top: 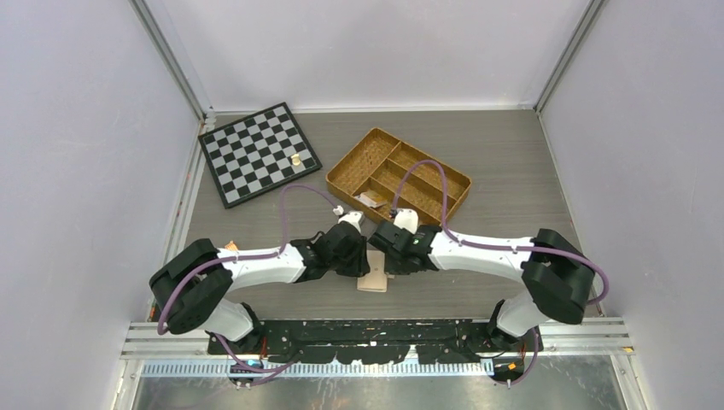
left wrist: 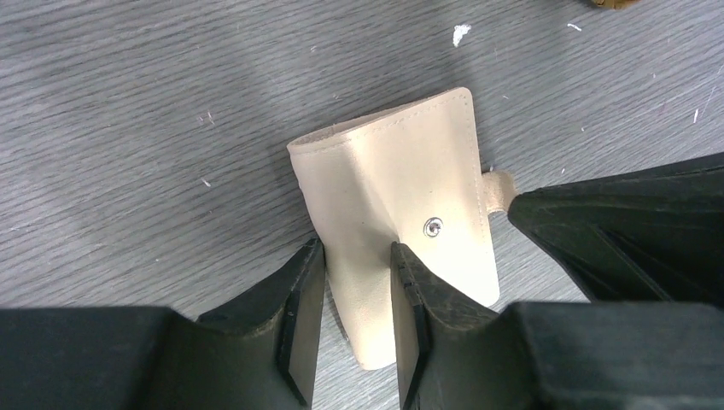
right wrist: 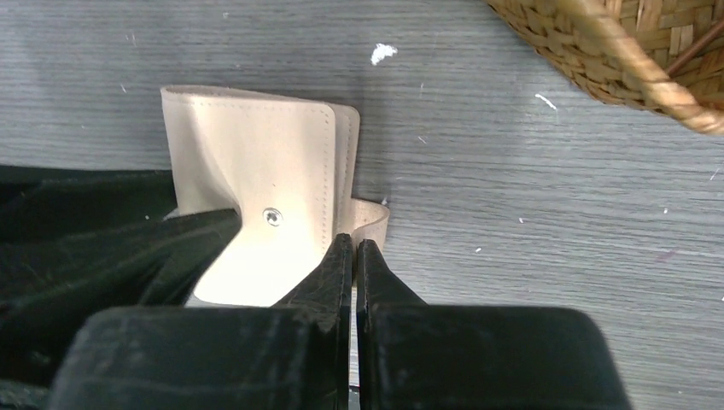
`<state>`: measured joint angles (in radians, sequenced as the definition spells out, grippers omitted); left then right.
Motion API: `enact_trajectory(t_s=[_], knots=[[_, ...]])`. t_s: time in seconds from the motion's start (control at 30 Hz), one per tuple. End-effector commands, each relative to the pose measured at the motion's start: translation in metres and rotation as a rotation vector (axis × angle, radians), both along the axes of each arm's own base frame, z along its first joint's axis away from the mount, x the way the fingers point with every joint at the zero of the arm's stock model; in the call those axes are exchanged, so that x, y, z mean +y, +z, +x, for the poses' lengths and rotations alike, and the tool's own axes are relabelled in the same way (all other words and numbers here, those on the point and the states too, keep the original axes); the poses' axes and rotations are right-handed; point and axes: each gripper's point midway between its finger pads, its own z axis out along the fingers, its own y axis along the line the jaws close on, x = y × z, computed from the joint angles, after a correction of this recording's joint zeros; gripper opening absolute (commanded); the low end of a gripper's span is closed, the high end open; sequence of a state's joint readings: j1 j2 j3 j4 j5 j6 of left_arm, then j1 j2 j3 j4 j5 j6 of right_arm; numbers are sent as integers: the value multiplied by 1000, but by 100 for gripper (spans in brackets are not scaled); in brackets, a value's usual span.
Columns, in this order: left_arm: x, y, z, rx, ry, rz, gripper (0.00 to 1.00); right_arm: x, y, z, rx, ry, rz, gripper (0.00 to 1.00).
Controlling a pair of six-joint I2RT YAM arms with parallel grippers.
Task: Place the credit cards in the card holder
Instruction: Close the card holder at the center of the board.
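**Beige card holder pinched from both sides, not yet open**

Beige leather is all the wrist cameras show of the job: the card holder (left wrist: 393, 179) lies folded on the grey tabletop (left wrist: 128, 128), near its front edge, between the two arms and well short of the wicker tray (right wrist: 615, 51). The left claw (left wrist: 354, 250) is grasping the holder's cover, one finger on each side, and the leather creases beside the metal stud (left wrist: 434, 226). The right claw (right wrist: 356, 242) is clenched tight, with the snap tab (right wrist: 373, 213) apparently nipped between its tips. The stud is bare, so the tab looks unfastened. I cannot make out any credit cards in these views.

The step in hand looks like spreading the holder open. To do it well, the left claw should act only as an anchor and keep the cover low against the tabletop. The right claw should draw the tab outward in a slow arc. A thin tab slips easily, so pull gently and stop once the inner sleeves show.
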<state>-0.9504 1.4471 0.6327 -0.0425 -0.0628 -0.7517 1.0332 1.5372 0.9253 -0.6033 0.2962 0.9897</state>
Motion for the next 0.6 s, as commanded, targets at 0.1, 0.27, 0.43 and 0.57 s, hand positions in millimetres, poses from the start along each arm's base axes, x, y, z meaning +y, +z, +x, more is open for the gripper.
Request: enact_trajectory(t_s=[0.1, 0.27, 0.43, 0.57], knots=[[21, -21, -6, 15, 0, 120, 30, 13, 21, 2, -87, 46, 179, 12], [19, -19, -6, 12, -6, 108, 30, 11, 25, 3, -100, 41, 189, 30], [20, -18, -7, 15, -4, 106, 30, 7, 24, 3, -99, 39, 165, 38], [20, -18, -8, 14, -6, 103, 30, 3, 21, 2, -93, 33, 140, 35]])
